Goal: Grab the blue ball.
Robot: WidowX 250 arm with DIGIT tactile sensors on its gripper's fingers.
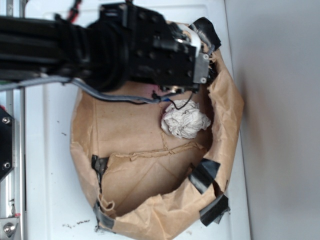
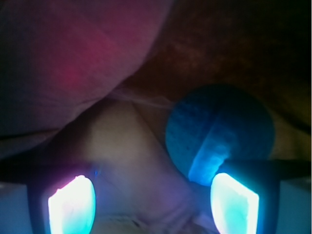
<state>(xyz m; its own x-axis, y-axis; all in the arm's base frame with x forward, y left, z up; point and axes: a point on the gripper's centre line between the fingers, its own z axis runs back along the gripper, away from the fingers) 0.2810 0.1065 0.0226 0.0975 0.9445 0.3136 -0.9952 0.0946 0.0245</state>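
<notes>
Glowing fingertips (image 2: 234,204) are standing apart, jaws open, flanking empty paper. Just ahead the blue ball (image 2: 219,131) is sitting ungrasped (offset right), so centring and closing are remaining.

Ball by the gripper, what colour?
Teal-blue ball; wrist view shows it best.

Arm (image 1: 100,45) reaches downward, fingers (image 2: 234,204) spread apart.

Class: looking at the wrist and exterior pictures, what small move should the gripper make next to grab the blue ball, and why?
Probably a small sideways shift toward the blue ball. In the wrist view the open gripper is off-centre: the ball sits just ahead of one finger, not in the gap, so closing now would likely miss.
</notes>
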